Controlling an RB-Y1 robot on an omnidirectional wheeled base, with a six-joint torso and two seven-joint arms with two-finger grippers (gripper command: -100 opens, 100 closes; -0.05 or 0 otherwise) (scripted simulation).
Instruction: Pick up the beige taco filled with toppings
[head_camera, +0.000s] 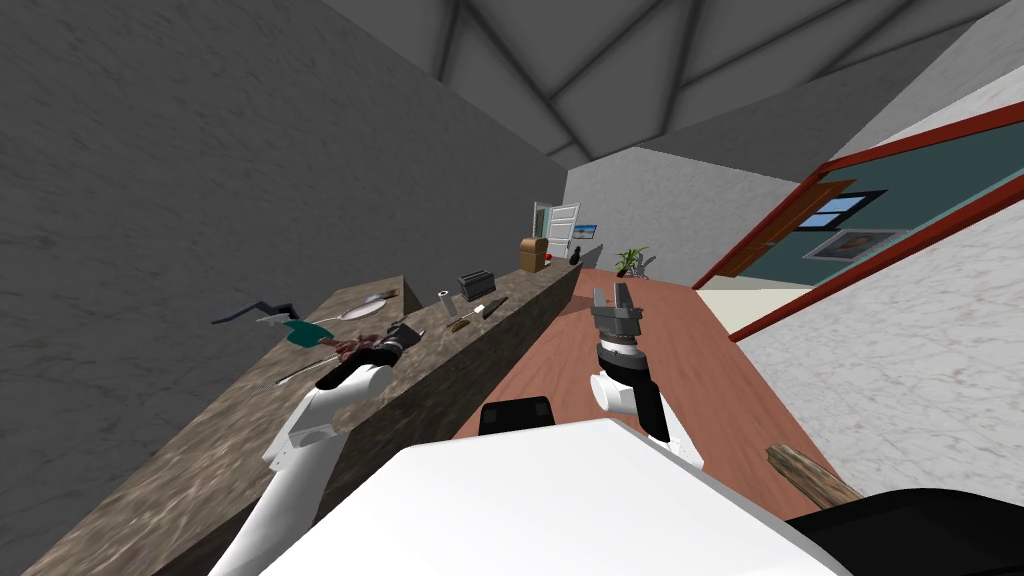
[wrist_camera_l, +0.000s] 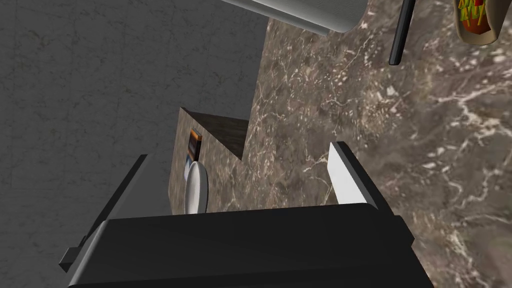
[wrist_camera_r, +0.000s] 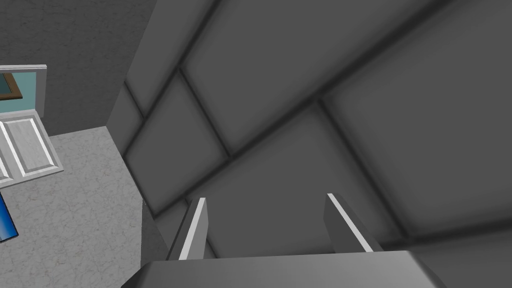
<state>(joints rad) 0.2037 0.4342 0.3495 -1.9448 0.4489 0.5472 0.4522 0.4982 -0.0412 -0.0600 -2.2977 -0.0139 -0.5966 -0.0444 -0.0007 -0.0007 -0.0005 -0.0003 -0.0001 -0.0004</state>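
Observation:
The taco (wrist_camera_l: 480, 20) is a beige shell with red, green and yellow filling, lying on the brown marbled counter (wrist_camera_l: 400, 150). It is well ahead of my left gripper (wrist_camera_l: 235, 185) and off to one side, apart from it. That gripper is open with nothing between its fingers, hovering over the counter. In the head view my left gripper (head_camera: 400, 335) sits over the counter (head_camera: 200, 440), and the taco (head_camera: 460, 322) is a small beige shape just past it. My right gripper (head_camera: 613, 300) is raised over the floor, open and empty, as my right gripper (wrist_camera_r: 275, 225) also shows.
A grey cylinder (wrist_camera_l: 310, 12) and a black rod (wrist_camera_l: 401, 32) lie near the taco. A plate (wrist_camera_l: 196, 189) rests by the wall. Further along the counter are a toaster (head_camera: 477, 285), a bread box (head_camera: 535, 252) and a bottle (head_camera: 576, 255). A wooden piece (head_camera: 810, 478) lies at my right.

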